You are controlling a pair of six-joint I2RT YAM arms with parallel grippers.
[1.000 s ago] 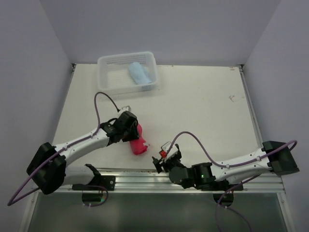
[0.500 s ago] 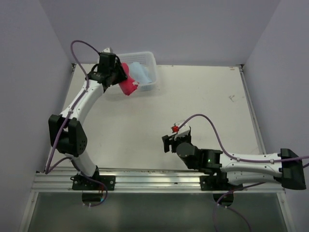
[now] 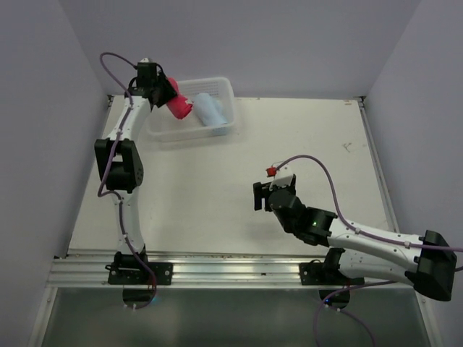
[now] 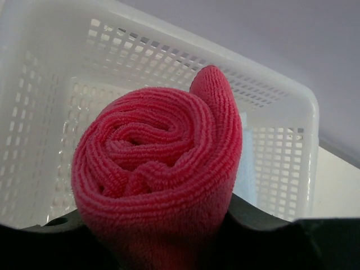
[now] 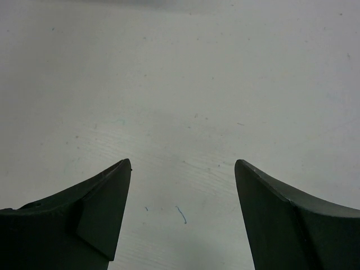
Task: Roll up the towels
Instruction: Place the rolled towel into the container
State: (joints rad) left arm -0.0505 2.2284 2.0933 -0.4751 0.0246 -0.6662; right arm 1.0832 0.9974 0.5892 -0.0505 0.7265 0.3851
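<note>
The pinkish-red towel (image 3: pixel 179 107), rolled into a tight spiral (image 4: pixel 157 163), hangs over the left end of the clear plastic basket (image 3: pixel 192 132). My left gripper (image 3: pixel 162 92) is shut on it, its dark jaws pressing the roll's lower sides (image 4: pixel 169 247). The light blue towel (image 3: pixel 210 108) lies rolled inside the basket, just right of the red one; only a pale sliver of it (image 4: pixel 245 169) shows in the left wrist view. My right gripper (image 3: pixel 265 196) hovers open over bare tabletop, with nothing between its fingers (image 5: pixel 183 169).
The basket (image 4: pixel 281 112) stands at the table's far left edge against the back wall. White walls close in the table on the left, right and back. The right arm's purple cable (image 3: pixel 318 163) arcs above the table's middle right.
My left arm has swung from the near table up to the far basket, carrying the red roll. My right gripper has moved away from the near edge toward the table's middle.
</note>
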